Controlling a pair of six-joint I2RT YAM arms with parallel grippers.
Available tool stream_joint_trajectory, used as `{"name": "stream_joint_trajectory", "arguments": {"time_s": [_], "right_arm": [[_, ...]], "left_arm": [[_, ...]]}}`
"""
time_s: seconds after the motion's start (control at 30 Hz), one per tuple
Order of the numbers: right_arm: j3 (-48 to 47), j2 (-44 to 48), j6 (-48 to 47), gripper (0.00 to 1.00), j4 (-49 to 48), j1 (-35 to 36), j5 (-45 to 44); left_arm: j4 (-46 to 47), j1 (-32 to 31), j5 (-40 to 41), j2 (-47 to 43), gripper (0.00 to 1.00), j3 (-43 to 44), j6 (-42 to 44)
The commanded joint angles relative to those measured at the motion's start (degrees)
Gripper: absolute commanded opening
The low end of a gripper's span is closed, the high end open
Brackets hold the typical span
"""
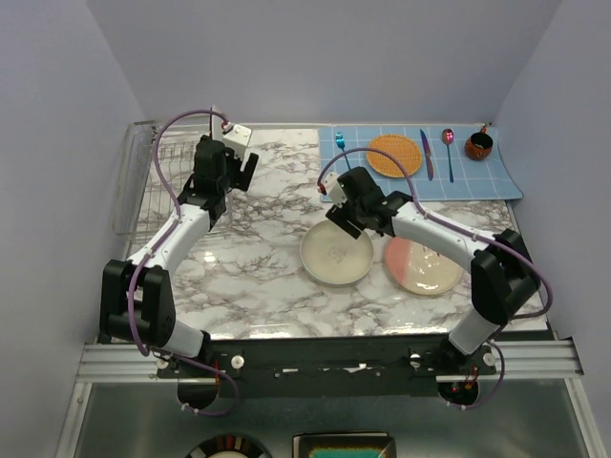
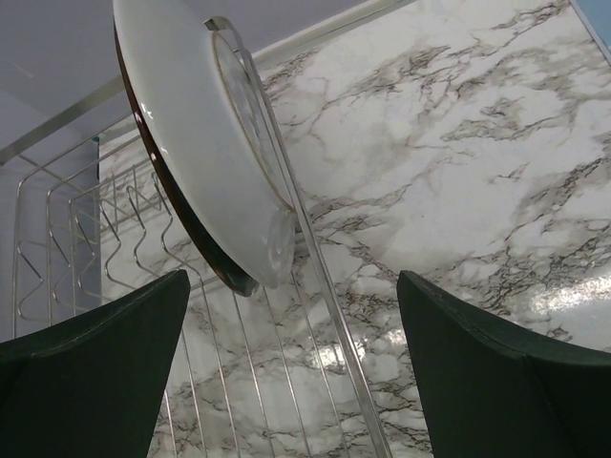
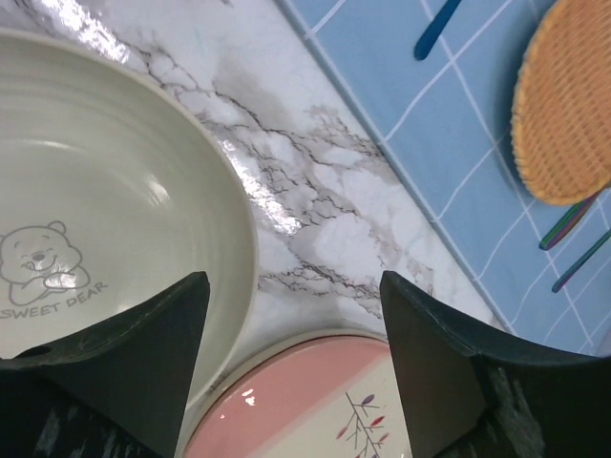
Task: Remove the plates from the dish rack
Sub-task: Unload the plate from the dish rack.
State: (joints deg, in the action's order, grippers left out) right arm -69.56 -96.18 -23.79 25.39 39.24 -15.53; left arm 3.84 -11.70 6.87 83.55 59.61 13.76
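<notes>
Plates show first in the top view: a cream plate (image 1: 336, 253) and a pink and cream plate (image 1: 420, 267) lie flat, side by side, on the near right of the marble surface (image 1: 267, 277). The dish rack (image 1: 143, 181) sits at the far left. My right end effector (image 1: 346, 218) hangs over the cream plate's far edge, and my left end effector (image 1: 244, 170) is by the rack.

In the left wrist view, the fingers are wide apart and hold nothing. A red-rimmed plate (image 2: 200, 143) stands on edge at the rack's side, just ahead.

In the right wrist view, the fingers are wide apart and empty, above where the two flat plates meet.
</notes>
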Motion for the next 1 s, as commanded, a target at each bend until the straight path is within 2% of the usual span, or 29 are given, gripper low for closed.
{"name": "stream_joint_trajectory", "arguments": {"time_s": [0.0, 0.33, 0.5, 0.8, 0.97], "right_arm": [[-2.16, 4.59, 2.08, 0.82, 2.56, -0.31, 0.15], [0.39, 11.54, 4.98, 0.84, -1.74, -0.31, -2.22], [2.85, 13.30, 5.07, 0.89, -4.29, -0.40, -3.37], [4.78, 11.28, 5.33, 0.90, -5.17, -0.75, -3.10], [5.40, 10.84, 5.34, 0.90, -5.79, -0.84, -2.84]], "left_arm": [[0.30, 2.21, 0.25, 0.56, 0.99, 3.74, 0.39], [-7.17, 9.24, -5.20, 11.54, 0.99, 13.86, -2.94], [-7.27, 11.18, -10.29, 11.03, 0.99, 12.73, -4.88], [-9.54, 17.85, -21.28, 6.89, 0.99, 10.70, -1.38], [-10.60, 19.61, -22.52, 7.24, 0.98, 10.35, 0.57]]}}
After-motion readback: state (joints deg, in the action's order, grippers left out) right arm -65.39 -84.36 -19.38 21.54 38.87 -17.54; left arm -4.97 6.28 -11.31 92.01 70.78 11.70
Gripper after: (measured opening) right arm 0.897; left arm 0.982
